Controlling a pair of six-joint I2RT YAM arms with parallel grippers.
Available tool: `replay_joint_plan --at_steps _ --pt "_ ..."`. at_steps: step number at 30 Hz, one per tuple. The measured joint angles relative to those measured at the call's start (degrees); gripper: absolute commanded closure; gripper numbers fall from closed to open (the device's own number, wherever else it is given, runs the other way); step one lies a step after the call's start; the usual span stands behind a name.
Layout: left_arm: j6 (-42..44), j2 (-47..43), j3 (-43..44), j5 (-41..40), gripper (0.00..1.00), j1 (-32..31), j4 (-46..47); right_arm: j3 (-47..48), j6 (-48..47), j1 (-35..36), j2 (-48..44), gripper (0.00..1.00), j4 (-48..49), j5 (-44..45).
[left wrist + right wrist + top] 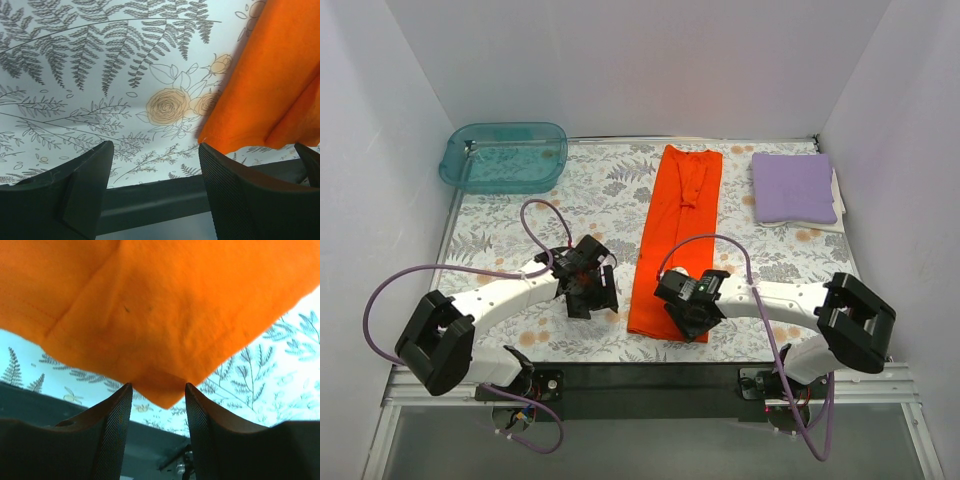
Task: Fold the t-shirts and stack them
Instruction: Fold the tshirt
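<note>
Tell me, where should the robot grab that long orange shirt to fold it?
Probably its two near corners, one per arm, coming in low from the table's near edge. The orange shirt lies flat as a narrow strip running away from the arms, so that hem is closest. One corner sits between the right gripper's open fingers; the left gripper is beside the other.

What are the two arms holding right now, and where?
Nothing is gripped. The right tool is open, with a near corner of the orange shirt between its fingers; the left tool is open beside the shirt, empty.
</note>
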Motion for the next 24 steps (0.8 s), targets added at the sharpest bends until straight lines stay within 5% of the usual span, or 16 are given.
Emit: replay_joint_plan --at_steps 9,24 --pt "-4.37 1.77 1.70 0.37 0.37 -3.15 2.12 -0.48 13.18 -5.68 -10.62 0.61 -4.87 -0.55" --pt "-7.26 11.96 4.09 -0.24 0.50 -8.52 4.37 -9.64 23.23 -9.90 -13.92 0.64 -1.14 -5.25"
